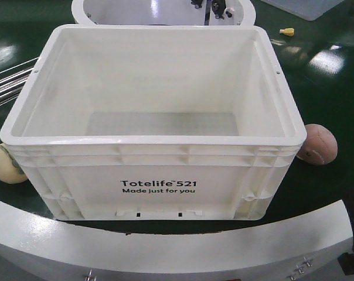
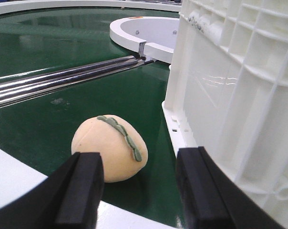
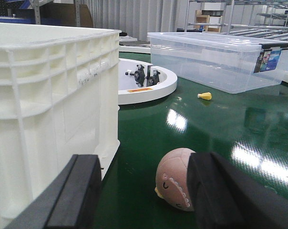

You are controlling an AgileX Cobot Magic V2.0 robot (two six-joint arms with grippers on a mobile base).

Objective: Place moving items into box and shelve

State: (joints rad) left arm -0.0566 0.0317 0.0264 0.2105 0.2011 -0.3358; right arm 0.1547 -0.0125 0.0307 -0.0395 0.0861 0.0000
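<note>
Sitting empty, the white Totelife crate [image 1: 153, 175] has nothing packed! Left gripper [image 2: 140, 186] gapes wide facing the cream ball [image 2: 108, 148] at the crate's left; right gripper [image 3: 149, 191], equally wide, faces the pinkish stitched ball [image 3: 175, 179] at its right. Loading and shelving are both left to do.

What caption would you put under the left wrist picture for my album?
Left gripper, fingers open, faces a cream ball on the green surface beside the white crate.
</note>
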